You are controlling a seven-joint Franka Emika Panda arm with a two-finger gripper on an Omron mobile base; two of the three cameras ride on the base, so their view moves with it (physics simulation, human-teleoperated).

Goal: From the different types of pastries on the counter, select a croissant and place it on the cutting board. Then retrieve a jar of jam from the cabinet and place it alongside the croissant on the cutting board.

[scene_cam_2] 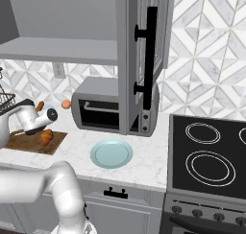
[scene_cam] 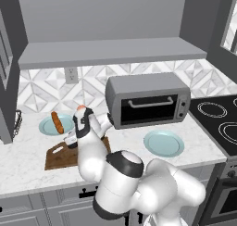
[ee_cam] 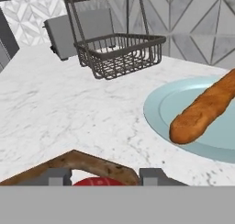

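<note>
gripper (ee_cam: 105, 178) sits low over the cutting board (scene_cam: 60, 156), holding a red-lidded jam jar (ee_cam: 97, 182) i think. croissant (scene_cam_2: 46, 136) is already there; dropping carelessly could knock it.

The counter (ee_cam: 69, 113) looks like smooth veined marble. On it, the basket (ee_cam: 120, 53) is dark wire and the cutting board (scene_cam: 60, 156) brown wood.

We find no readable text, label, brand, number or sign on anything here; the toaster oven (scene_cam: 147, 101) front and the stove (scene_cam_2: 211, 156) carry no legible markings.
</note>
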